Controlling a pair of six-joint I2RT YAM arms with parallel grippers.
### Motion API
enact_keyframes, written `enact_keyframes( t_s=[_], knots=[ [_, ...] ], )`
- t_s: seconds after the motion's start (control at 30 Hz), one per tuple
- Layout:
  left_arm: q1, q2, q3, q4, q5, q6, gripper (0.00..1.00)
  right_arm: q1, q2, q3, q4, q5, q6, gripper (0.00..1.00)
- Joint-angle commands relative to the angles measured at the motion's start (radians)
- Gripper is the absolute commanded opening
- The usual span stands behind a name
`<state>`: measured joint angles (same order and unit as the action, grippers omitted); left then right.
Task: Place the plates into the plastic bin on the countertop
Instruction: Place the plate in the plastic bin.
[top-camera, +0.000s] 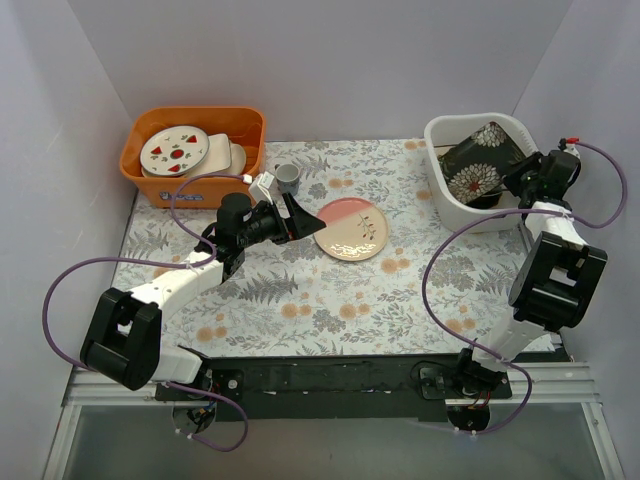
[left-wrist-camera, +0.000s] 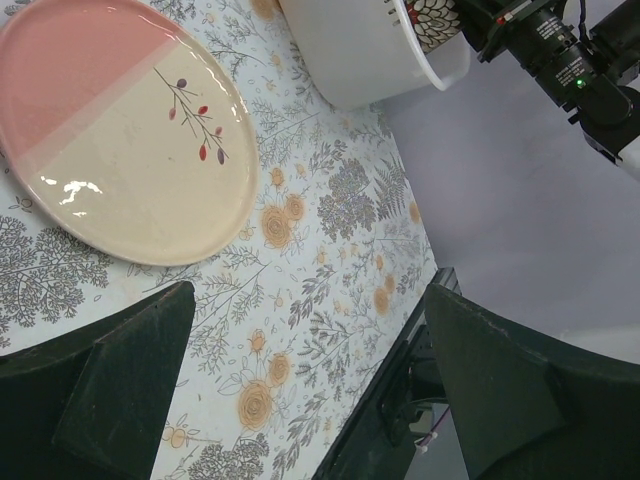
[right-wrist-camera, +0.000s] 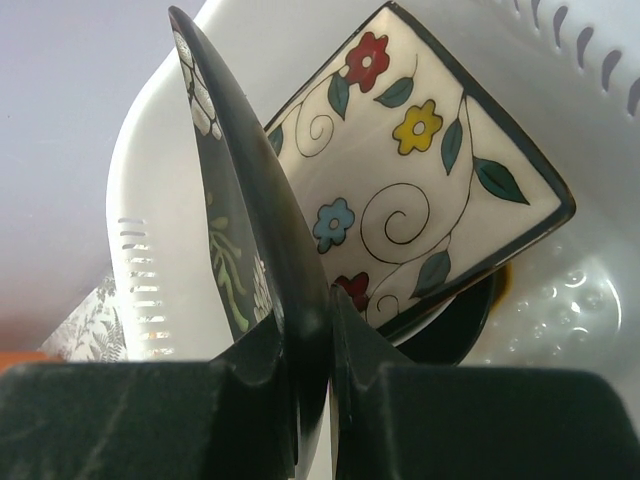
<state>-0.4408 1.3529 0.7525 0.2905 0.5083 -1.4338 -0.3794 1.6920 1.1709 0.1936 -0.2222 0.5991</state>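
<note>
A pink and cream round plate (top-camera: 351, 228) lies flat on the fern-printed countertop (top-camera: 300, 290); it also shows in the left wrist view (left-wrist-camera: 110, 130). My left gripper (top-camera: 298, 216) hovers open and empty just left of it, jaws wide apart (left-wrist-camera: 308, 300). My right gripper (top-camera: 522, 182) is shut on the edge of the black square chrysanthemum plate (top-camera: 478, 160), holding it on edge inside the white plastic bin (top-camera: 447, 203). In the right wrist view the black plate (right-wrist-camera: 240, 200) stands between my fingers (right-wrist-camera: 318, 320), with the cream square floral plate (right-wrist-camera: 420, 170) leaning behind it in the bin (right-wrist-camera: 140, 200).
An orange bin (top-camera: 150, 188) at the back left holds a white round plate with red and green marks (top-camera: 173, 150) and plain pale dishes. A small grey cup (top-camera: 287, 176) stands near the back centre. Purple cables loop off both arms. White walls enclose the table.
</note>
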Motion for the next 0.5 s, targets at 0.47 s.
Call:
enact_keyframes(
  t_s=[0.47],
  knots=[
    [-0.001,-0.020,0.015,-0.002,-0.008,0.021,0.98,-0.004,0.086,0.018,0.018,-0.077,0.030,0.18]
  ],
)
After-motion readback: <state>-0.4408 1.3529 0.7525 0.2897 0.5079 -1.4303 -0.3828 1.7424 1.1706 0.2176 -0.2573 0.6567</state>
